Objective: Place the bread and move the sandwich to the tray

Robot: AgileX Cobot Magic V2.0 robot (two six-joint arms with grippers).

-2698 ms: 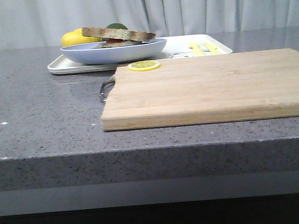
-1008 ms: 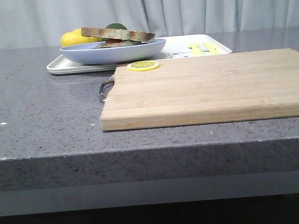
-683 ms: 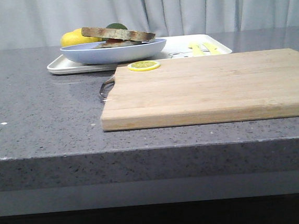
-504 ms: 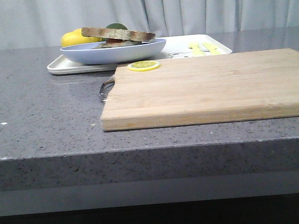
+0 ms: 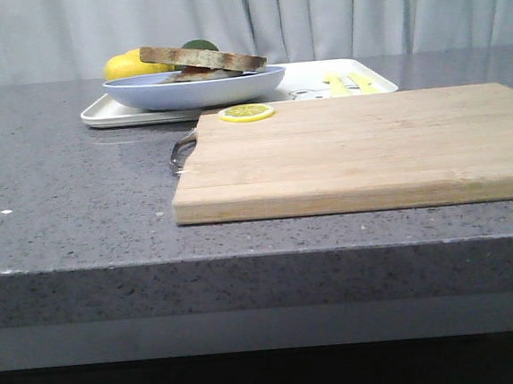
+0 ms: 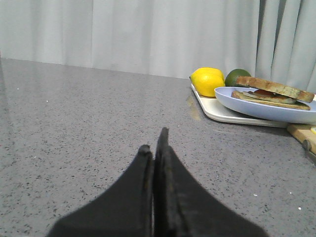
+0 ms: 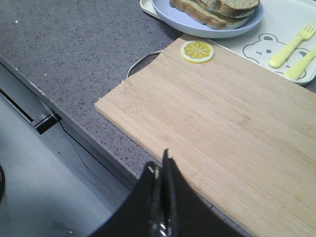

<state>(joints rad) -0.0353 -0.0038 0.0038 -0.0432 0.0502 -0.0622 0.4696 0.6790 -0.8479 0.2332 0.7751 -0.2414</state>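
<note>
Moved: I see nothing shifted since the earlier front pictures.
Sandwich (image 5: 202, 60): on the blue plate (image 5: 194, 90), in the tray (image 5: 124, 114), at 11 o'clock from the cutting board (image 5: 360, 147).
Left gripper (image 6: 154, 148): jaws together, above bare counter (image 6: 74, 128).
Right gripper (image 7: 160, 170): jaws together, holding nothing.

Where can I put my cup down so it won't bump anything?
The wooden cutting board is bare except for a lemon slice at its far left corner. The grey counter left of the board is open too. The tray is crowded: blue plate with the sandwich, yellow cutlery.
</note>
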